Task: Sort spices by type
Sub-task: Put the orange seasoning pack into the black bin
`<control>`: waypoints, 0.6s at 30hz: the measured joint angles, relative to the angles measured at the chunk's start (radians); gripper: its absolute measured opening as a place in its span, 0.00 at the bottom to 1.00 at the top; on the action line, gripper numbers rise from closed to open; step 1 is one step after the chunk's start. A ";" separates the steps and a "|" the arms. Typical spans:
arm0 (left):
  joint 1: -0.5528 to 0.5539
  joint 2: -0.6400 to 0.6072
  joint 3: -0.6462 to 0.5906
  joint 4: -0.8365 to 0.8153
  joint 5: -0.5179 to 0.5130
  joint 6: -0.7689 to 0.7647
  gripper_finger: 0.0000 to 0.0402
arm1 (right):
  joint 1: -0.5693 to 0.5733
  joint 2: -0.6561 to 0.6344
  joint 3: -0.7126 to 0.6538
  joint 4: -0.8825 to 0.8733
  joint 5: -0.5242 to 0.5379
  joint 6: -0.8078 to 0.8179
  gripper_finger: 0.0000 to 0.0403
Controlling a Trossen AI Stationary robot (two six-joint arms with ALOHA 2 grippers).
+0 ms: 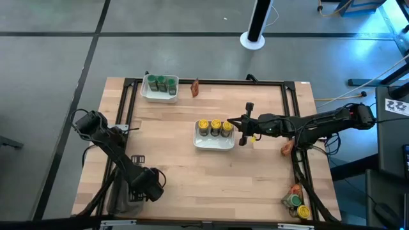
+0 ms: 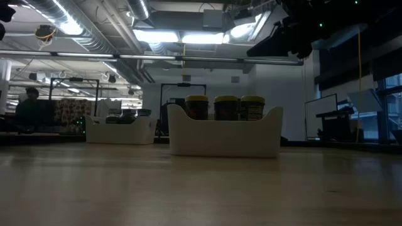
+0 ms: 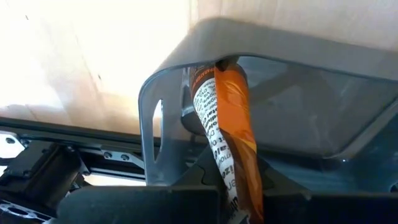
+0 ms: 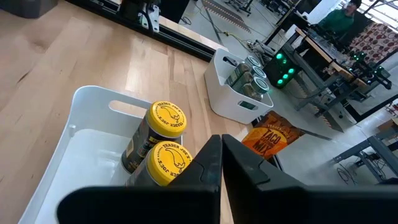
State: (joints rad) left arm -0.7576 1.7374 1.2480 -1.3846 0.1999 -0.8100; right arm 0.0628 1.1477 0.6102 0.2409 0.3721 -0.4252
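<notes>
Yellow-lidded jars (image 1: 215,126) in white tray (image 1: 214,145), closed empty right tool (image 1: 241,131) just beside, left tool (image 3: 239,199) gripping orange packet (image 3: 231,118)

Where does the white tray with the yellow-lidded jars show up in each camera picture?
High view: white tray holding yellow-lidded jars, table centre.
Low view: centre, front wall.
Left wrist view: not in it.
Right wrist view: lower left.
Shared landmark: the second white tray of green-lidded jars.

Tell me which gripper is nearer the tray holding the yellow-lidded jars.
Right. The right gripper hovers just beside the tray of yellow-lidded jars, at its right end. The left gripper sits far off at the table's near-left corner.
</notes>
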 joint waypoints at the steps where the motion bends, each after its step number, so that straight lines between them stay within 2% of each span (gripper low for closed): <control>1: 0.000 0.000 0.000 0.001 0.000 0.000 0.01 | 0.000 0.000 0.000 0.000 0.000 0.000 0.03; 10: -0.002 0.000 -0.041 -0.005 0.001 -0.016 0.03 | 0.000 0.000 0.000 0.000 0.000 0.000 0.03; 18: -0.001 0.000 -0.080 0.013 0.023 -0.093 0.28 | 0.000 0.000 0.000 0.000 0.000 0.000 0.03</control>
State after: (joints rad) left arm -0.7589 1.7374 1.1682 -1.3715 0.2234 -0.9026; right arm 0.0631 1.1477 0.6102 0.2405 0.3721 -0.4252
